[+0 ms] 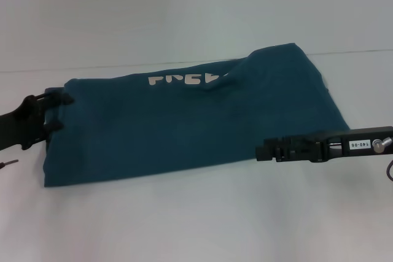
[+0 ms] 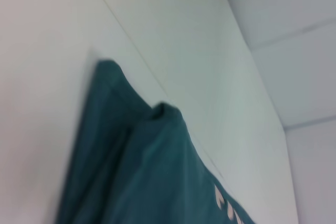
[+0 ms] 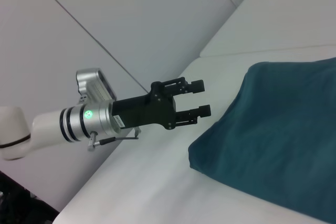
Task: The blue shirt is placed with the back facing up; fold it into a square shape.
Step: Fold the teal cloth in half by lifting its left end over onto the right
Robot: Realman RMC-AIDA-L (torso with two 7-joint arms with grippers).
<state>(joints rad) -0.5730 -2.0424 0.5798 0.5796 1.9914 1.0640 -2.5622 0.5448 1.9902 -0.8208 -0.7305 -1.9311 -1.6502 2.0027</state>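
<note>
Right wrist view: left claw point(image 3: 200, 98) apart beside blue shirt point(image 3: 273, 129); right claw unclear.

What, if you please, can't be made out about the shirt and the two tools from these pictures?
- Dark teal-blue cotton shirt: its white lettering is partly folded under in the head view.
- Right tool: seen side-on in the head view, so its opening is unreadable.
- Left tool: absent from its own wrist view.
</note>
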